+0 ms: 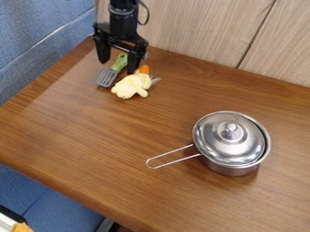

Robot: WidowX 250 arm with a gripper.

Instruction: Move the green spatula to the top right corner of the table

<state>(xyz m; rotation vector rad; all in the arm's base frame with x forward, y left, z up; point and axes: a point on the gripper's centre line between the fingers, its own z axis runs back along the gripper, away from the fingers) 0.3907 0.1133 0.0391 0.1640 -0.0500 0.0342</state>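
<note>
nearest, lower l. of frame: blue seat [51, 201] past the table [121, 158] edge. then, r. of centre, pot [233, 168] w/ lid [242, 142] on; its wire handle [176, 156] points l., prob. just how it was set down. it's well apart from the job, but prob. in the way if the carry runs low, so lift or go round the far side.

farther, upper l.: yellow toy [130, 86] beside the spatula [106, 78], which lies flat on the table, grey blade toward cam, green grip away, up btwn the fingers. so gripper [118, 67] is prob. there to take it by the grip, the slim part. gripper's released, fingers wide apart, nothing clasped. toy's v. near one finger, might get nudged or pinched too.

farthest: wall [194, 34] behind the table. goal's upper r. of frame, so spatula's at the wrong end; move not done. next: prob. lower a bit, close, lift, swing r.
</note>
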